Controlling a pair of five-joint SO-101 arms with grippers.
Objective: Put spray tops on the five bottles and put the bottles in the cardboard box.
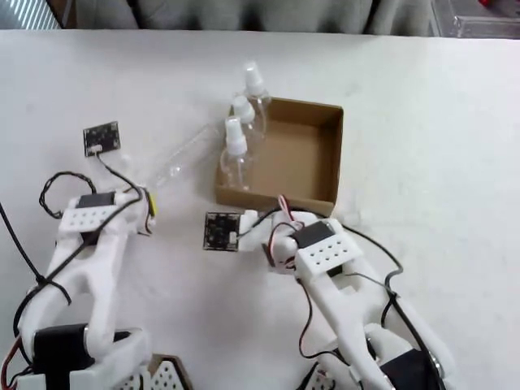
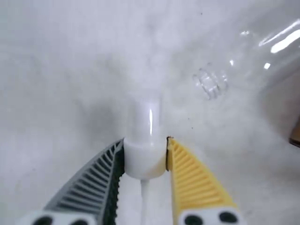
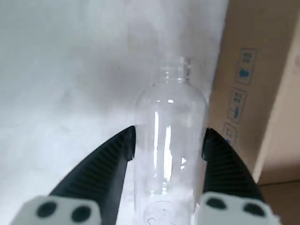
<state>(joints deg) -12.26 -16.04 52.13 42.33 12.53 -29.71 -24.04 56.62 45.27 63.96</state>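
btls [image 1: 236,146] in box [image 1: 305,162]: 3; bare btls [image 1: 183,158] [image 3: 168,140]: 2; spray top [image 2: 145,159]: 1

White table [image 1: 455,146], evenly lit — grey pleated curtain [image 1: 244,12] behind its far edge, clear bin [image 1: 475,16] alongside

L gripper [image 2: 144,142] jaws clamp white spray top [image 2: 145,161], w/ prob. a clear bottle [image 2: 236,65] lying near on table [image 2: 61,70].

The high camera looks down over the whole desk [image 1: 439,114]; each wrist camera looks close along its fingers [image 2: 197,183] at it, the right sharing the box [image 3: 253,108].
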